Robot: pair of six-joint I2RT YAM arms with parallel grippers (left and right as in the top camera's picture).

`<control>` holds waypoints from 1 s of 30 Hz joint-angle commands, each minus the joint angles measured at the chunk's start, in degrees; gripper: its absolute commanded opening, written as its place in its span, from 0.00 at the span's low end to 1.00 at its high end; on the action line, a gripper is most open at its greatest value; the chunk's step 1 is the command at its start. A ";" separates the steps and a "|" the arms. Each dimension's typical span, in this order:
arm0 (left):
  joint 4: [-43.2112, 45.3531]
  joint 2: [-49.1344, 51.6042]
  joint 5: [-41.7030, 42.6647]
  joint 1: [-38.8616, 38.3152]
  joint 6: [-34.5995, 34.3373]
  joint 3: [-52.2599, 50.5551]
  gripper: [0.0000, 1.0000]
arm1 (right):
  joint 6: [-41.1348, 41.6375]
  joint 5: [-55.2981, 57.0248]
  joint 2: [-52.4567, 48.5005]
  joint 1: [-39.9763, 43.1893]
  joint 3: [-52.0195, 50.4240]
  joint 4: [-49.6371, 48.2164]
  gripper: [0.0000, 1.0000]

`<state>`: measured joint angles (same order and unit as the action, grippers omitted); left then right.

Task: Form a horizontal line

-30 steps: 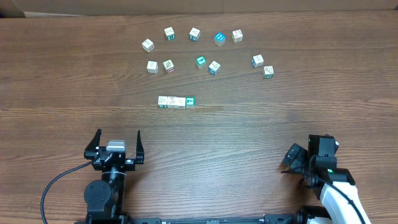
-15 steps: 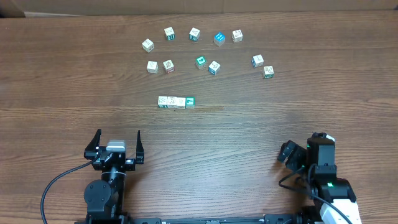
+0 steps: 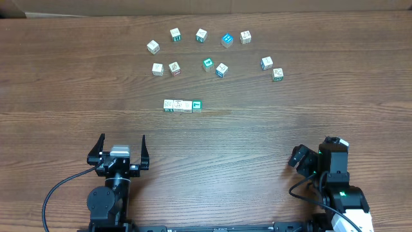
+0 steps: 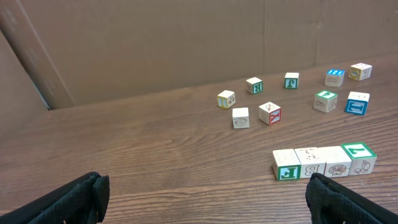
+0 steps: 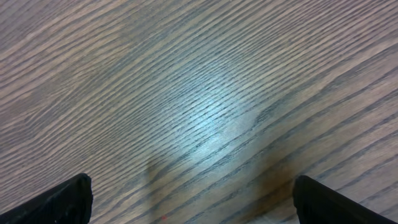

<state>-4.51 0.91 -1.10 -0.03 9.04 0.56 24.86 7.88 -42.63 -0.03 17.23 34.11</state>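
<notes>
The wooden table fills the overhead view, and a brown cardboard wall is seen behind it from the left wrist. The two arms are parked along the 6 o'clock edge. The left gripper sits at about 7 o'clock and the right gripper at about 5 o'clock. Both are spread wide, and nothing is held by either.

A loose scatter of cubes is spread in two rough arcs toward 12 o'clock, well apart from both arms. The horizontal line lies just toward 10 o'clock of the table's middle. It is made of four cubes touching edge to edge along the 9-to-3 axis. Its teal-faced end cube is placed at the 3 o'clock end.

The row is judged to be already formed and straight, so the step in hand is taken to be a rest clear of it. If the row is to be lengthened, a scattered cube is best gripped across its 9 and 3 o'clock faces. It would then be lowered flush against an end cube and released straight upward, so that the neighbours are not nudged out of line.

The left arm is folded back, with its fingers levelled high over the wood and pointed at 12 o'clock. The row is framed between them at the lower right of the wrist view. The right arm is turned slightly toward 10 o'clock and pitched downward, so only bare wood grain is shown between its fingers.
</notes>
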 commanded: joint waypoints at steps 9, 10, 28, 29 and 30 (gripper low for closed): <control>0.24 -0.66 -0.37 0.04 1.07 -0.28 1.00 | -2.56 1.46 0.81 -0.28 -4.92 -6.23 1.00; 0.24 -0.66 -0.37 0.04 1.09 -0.28 1.00 | -5.38 0.72 0.81 -0.28 -4.94 -8.31 1.00; 0.24 -0.66 -0.35 0.04 1.07 -0.28 0.99 | -22.16 -15.76 2.27 -0.28 -13.46 -32.35 1.00; 0.24 -0.66 -0.37 0.04 1.09 -0.28 1.00 | -22.16 -15.76 2.69 -0.28 -13.84 -32.44 1.00; 0.24 -0.66 -0.37 0.04 1.07 -0.28 0.99 | -22.16 -15.76 3.13 -0.28 -14.14 -32.35 1.00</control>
<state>-4.51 0.91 -1.10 -0.03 9.04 0.56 3.60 -6.44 -41.01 -0.05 4.25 2.55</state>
